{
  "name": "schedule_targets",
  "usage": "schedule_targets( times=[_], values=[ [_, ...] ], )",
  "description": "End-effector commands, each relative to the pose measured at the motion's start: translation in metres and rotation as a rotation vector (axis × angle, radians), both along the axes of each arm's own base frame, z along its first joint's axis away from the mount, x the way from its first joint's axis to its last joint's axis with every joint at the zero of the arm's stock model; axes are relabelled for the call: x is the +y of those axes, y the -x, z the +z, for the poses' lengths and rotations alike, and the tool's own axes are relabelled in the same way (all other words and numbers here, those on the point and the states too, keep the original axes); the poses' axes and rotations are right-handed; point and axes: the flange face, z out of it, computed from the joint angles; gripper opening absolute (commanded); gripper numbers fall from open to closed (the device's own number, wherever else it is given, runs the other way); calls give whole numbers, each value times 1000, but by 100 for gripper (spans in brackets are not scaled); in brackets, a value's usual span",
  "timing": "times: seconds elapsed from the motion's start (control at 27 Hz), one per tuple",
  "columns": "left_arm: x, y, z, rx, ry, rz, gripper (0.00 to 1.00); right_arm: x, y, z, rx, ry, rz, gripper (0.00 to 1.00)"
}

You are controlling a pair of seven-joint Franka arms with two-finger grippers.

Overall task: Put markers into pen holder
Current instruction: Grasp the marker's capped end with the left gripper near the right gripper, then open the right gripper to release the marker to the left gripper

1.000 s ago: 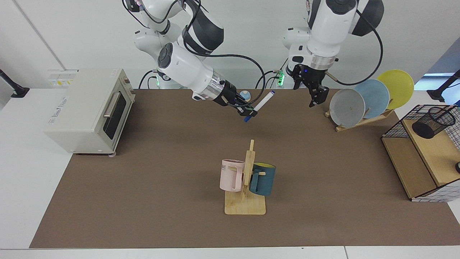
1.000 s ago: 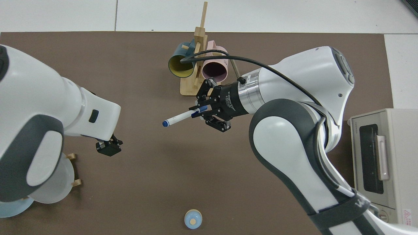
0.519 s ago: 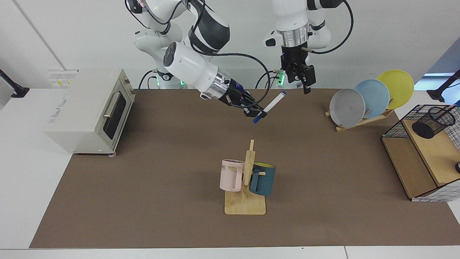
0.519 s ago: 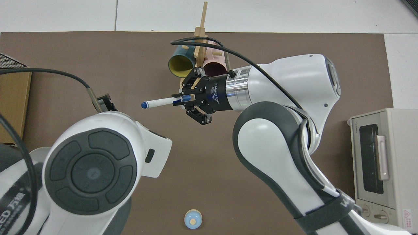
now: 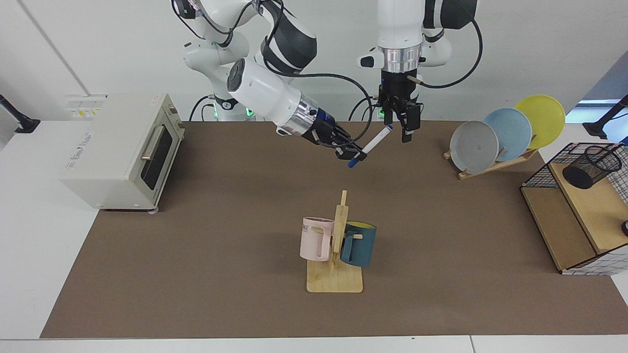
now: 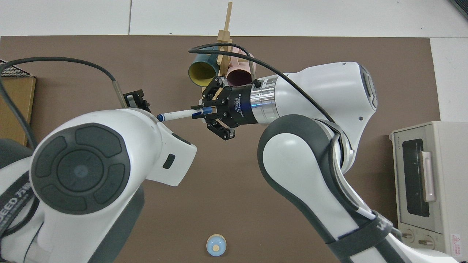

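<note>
Fingers (image 5: 354, 155) of the right gripper (image 5: 356, 158) pinch one marker (image 5: 374, 143) near its lower blue end, aloft over the mat. Left gripper (image 5: 398, 128) hangs parted just short of its upper end. One pen holder (image 5: 591, 166) sits in the wire basket (image 5: 539, 172); two mugs, three plates.

R gripper (image 5: 354, 155) clamped, arm angled down; L gripper (image 5: 400, 128) vertical, fingers apart.

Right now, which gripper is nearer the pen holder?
Left. The left gripper hangs by the marker, nearer the pen holder; the right gripper, holding the marker, is farther.
</note>
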Motion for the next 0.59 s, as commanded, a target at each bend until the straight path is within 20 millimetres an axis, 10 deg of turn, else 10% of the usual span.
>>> schedule_targets(
  times=[0.0, 0.41, 0.56],
  values=[
    [4, -11, 3, 10, 74, -38, 100, 6, -1, 1, 2, -16, -13, 0],
    [-1, -24, 8, 5, 99, -66, 96, 16, 2, -3, -17, -12, -21, 0],
    [-5, -21, 8, 9, 108, -71, 68, 15, 2, -3, -15, -11, -23, 0]
  ],
)
